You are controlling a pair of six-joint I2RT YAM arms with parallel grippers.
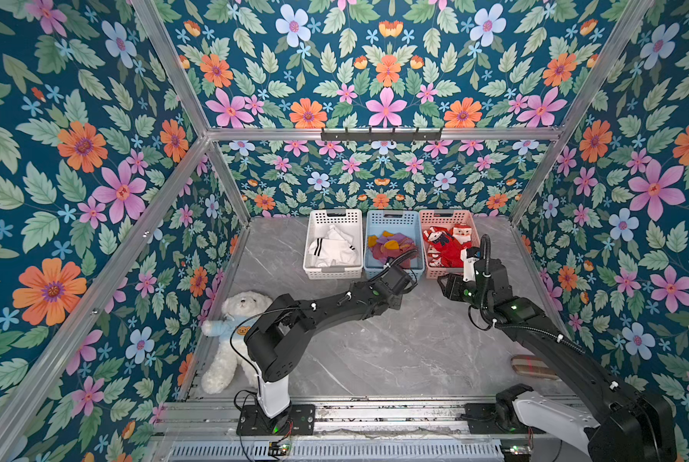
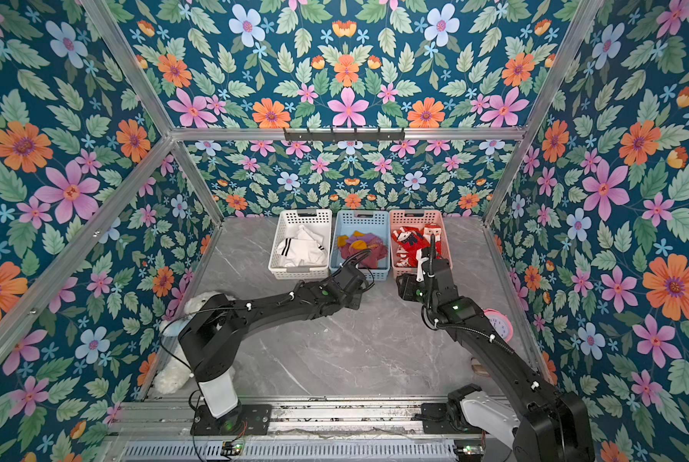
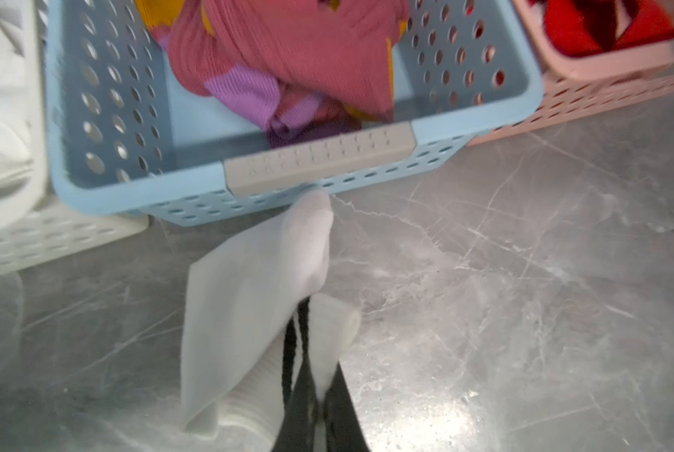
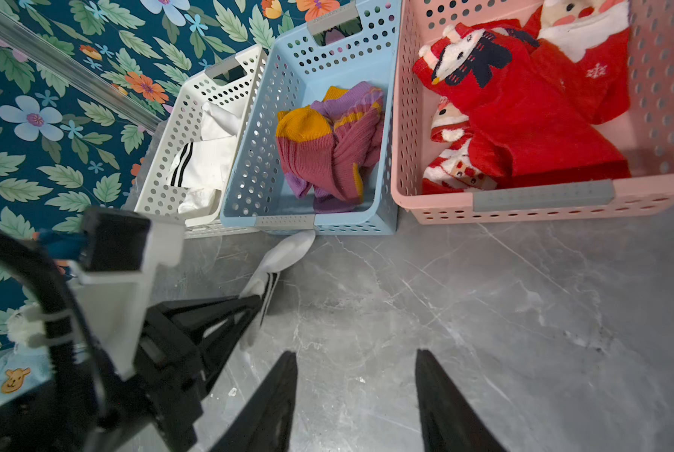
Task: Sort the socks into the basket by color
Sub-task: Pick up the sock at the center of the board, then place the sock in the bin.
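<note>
Nearest you in both top views, the left arm (image 1: 279, 344) and right arm (image 1: 575, 352) rise from six o'clock and reach toward twelve. Three baskets stand side by side there: white basket (image 1: 333, 272), blue basket (image 1: 393, 220), pink basket (image 1: 443, 218). They hold white socks (image 1: 331, 248), maroon socks (image 1: 391, 244) and red socks (image 1: 447, 244). A teddy bear (image 1: 231, 344) lies at eight o'clock and a plaid item (image 1: 531, 366) at four. The counter (image 1: 375, 352) between them gives you open room from five to seven.

From the left wrist, you see the left gripper (image 3: 316, 399) pinched tight on the striped cuff of a loose sock (image 3: 249, 281). Its toe reaches the foot of the blue basket's near wall. The picture is blurred, so you cannot tell whether any of it is off the counter.

From the right wrist, the right gripper (image 4: 355, 352) hangs about half open with nothing in it, at roughly three o'clock of that sock.

Expect the sock to be light, soft and limp. It will likely dangle from the cuff, which looks the thickest part and the best hold. The white basket lies at about eleven o'clock, so you should lift high enough that the trailing toe clears both near rims. Your right arm stands close, so swinging away from it looks safest.
</note>
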